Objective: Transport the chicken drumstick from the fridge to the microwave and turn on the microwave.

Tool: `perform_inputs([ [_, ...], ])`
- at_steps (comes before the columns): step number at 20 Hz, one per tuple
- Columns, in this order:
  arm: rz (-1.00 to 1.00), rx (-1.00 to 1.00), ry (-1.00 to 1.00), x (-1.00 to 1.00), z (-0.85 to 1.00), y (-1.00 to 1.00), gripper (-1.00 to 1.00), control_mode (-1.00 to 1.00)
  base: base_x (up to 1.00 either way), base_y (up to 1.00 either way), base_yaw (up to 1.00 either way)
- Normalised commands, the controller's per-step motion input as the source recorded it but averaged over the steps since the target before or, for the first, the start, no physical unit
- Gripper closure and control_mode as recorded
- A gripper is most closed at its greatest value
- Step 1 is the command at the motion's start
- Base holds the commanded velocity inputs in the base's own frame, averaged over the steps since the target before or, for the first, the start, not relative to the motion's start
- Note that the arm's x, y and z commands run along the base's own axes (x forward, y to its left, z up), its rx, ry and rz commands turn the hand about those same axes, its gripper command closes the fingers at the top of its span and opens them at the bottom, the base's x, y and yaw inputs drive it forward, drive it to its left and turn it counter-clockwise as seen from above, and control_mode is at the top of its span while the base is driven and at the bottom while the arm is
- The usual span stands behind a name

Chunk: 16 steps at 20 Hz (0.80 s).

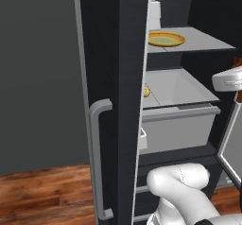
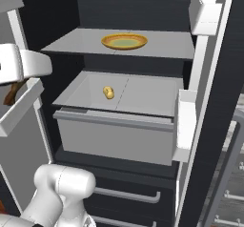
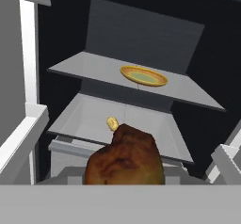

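Drumstick out of the fridge
Your fingers (image 3: pixel 123 183) clamp the chicken drumstick (image 3: pixel 124 157), clear of the fridge (image 3: pixel 141 30) shelves' front edges

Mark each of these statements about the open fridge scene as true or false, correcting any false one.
1. The round yellow plate sits on the upper light grey shelf of the tall black fridge. True.
2. The golden-brown chicken drumstick lies on that plate. False: it is close in front of the hand camera, at the gripper, outside the shelves.
3. The small round yellow food item rests on the lower shelf. True.
4. The fridge doors are shut. False: they stand open, with shelves and the grey drawer exposed.
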Motion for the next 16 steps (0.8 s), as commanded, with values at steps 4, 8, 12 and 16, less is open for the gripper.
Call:
perform_inputs([
  [4, 0.0, 0.0, 0.0, 0.0, 0.0, 0.0, 1.0, 1.0, -0.04, 0.0, 0.0],
  [8, 0.0, 0.0, 0.0, 0.0, 0.0, 0.0, 1.0, 1.0, -0.41, 0.0, 0.0],
  [12, 0.0, 0.0, 0.0, 0.0, 0.0, 0.0, 1.0, 1.0, -0.55, 0.0, 0.0],
  [16, 0.0, 0.0, 0.0, 0.0, 0.0, 0.0, 1.0, 1.0, -0.5, -0.01, -0.03],
])
